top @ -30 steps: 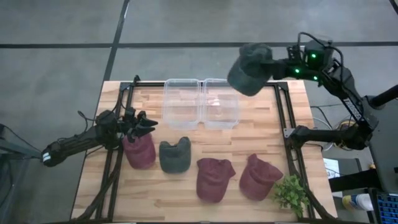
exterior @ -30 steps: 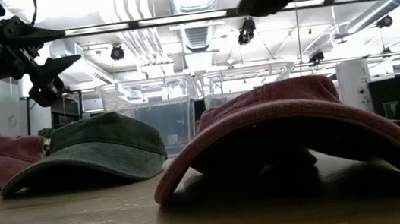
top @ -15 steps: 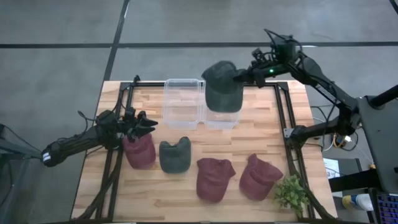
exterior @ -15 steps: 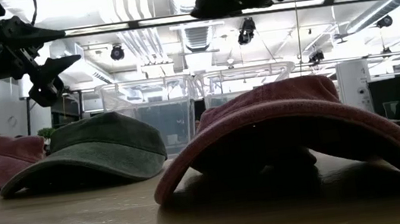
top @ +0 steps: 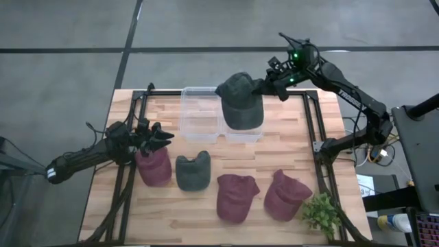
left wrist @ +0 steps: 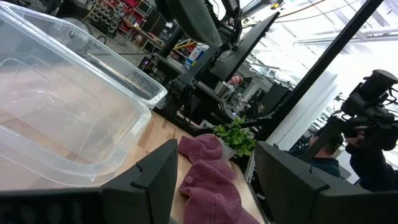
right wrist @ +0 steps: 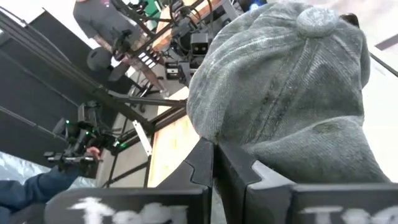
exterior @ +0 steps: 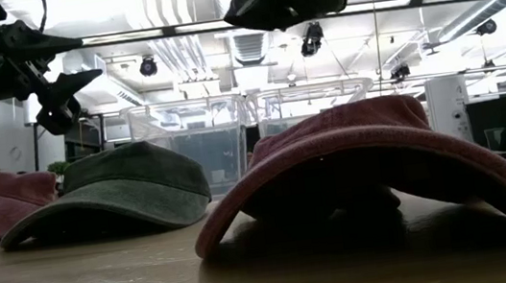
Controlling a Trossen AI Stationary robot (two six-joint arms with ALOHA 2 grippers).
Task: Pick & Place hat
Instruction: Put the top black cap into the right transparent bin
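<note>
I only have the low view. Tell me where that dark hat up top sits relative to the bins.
Observer: From above, the grey hat hangs over the right clear bin, overlapping its rim.
Operator: Confirm the grip.
Observer: The right wrist view shows the right gripper shut on the grey hat's fabric.
Operator: Report the other arm.
Observer: The left gripper is open, above a maroon hat near the table's left edge.
</note>
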